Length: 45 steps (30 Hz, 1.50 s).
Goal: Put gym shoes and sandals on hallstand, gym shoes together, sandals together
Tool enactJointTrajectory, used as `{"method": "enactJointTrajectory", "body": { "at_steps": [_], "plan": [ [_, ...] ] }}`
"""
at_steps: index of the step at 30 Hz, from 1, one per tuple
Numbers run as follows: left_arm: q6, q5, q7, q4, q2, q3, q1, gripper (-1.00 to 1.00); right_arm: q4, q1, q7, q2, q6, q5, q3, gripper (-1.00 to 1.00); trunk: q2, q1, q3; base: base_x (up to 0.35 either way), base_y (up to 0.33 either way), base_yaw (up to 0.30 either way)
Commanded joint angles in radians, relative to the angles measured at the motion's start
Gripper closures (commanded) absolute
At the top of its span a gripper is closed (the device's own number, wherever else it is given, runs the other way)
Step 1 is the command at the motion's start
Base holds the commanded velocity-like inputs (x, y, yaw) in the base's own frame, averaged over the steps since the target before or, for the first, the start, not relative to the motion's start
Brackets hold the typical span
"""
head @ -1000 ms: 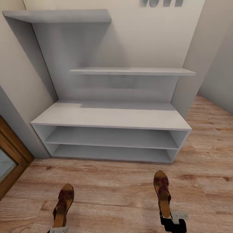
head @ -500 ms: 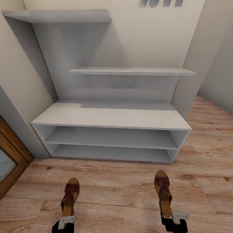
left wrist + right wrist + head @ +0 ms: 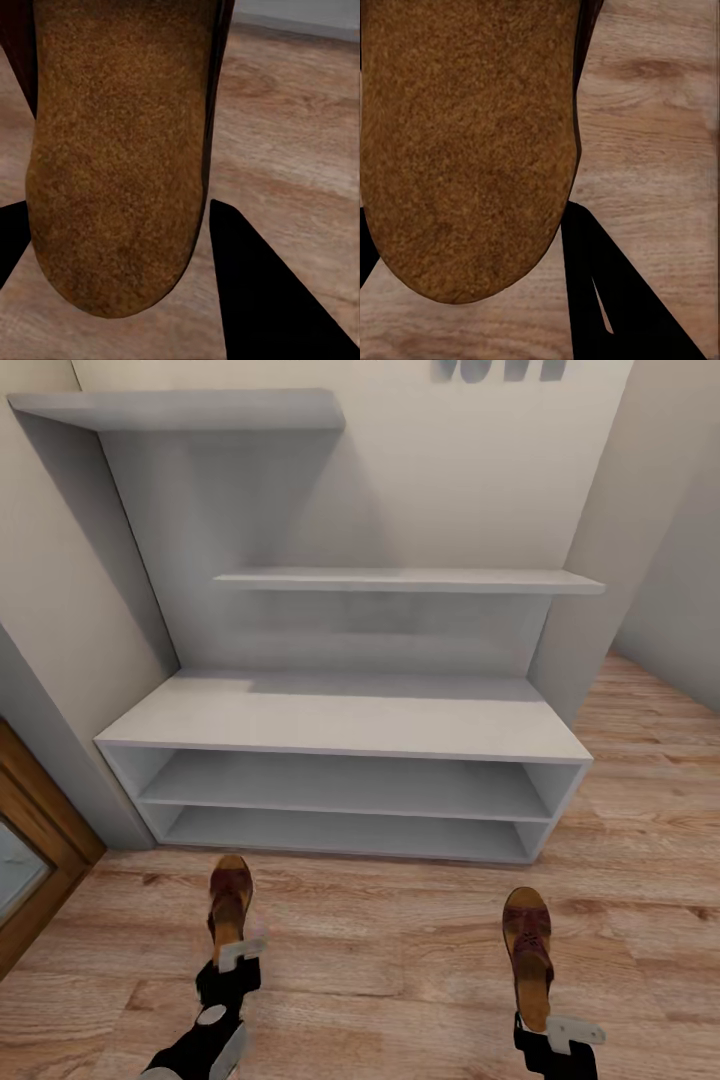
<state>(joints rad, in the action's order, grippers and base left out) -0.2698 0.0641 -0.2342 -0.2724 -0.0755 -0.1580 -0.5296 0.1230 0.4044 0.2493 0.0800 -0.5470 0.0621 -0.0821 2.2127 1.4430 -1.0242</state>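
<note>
The left arm has pushed forward: the left end effector (image 3: 236, 957), clamped on the heel of one dark brown leather sandal (image 3: 230, 895), is now nearer the low white-grey hallstand (image 3: 340, 718); the right end effector (image 3: 548, 1038) grips the other sandal (image 3: 528, 950), shifted rightward above the wood-plank floor (image 3: 400, 960). Placement looks imminent.

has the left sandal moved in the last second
Yes. The left sandal, held by the left gripper, has moved forward toward the hallstand and slightly right.
</note>
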Motion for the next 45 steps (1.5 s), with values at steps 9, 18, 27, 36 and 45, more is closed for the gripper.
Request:
{"method": "enactJointTrajectory", "body": {
  "at_steps": [9,18,27,36,45],
  "plan": [
    [0.148,0.011,-0.028,-0.021,-0.002,-0.005,-0.096,1.00,-0.002,0.001,-0.001,0.000,-0.002,0.007,0.002,1.00,0.000,0.000,-0.001,0.000,0.000,0.000],
    [0.251,0.011,-0.046,-0.030,-0.023,-0.005,-0.192,1.00,-0.003,0.001,-0.001,-0.002,-0.002,0.007,0.003,1.00,0.000,0.000,-0.001,0.000,0.000,0.000],
    [0.385,0.010,-0.038,-0.031,-0.042,-0.005,-0.294,1.00,-0.003,0.001,-0.001,-0.002,-0.002,0.007,0.004,1.00,0.000,0.000,-0.001,0.000,0.000,0.000],
    [0.513,0.009,-0.011,-0.032,-0.069,0.001,-0.379,1.00,-0.003,0.001,-0.001,0.000,-0.002,0.008,0.004,1.00,0.000,0.000,-0.001,0.000,0.000,0.000],
    [0.519,0.011,-0.008,-0.033,-0.066,0.056,-0.404,1.00,-0.002,0.001,-0.001,-0.001,-0.001,0.008,0.004,1.00,0.000,0.000,-0.001,0.000,0.000,0.000]
  ]
}}
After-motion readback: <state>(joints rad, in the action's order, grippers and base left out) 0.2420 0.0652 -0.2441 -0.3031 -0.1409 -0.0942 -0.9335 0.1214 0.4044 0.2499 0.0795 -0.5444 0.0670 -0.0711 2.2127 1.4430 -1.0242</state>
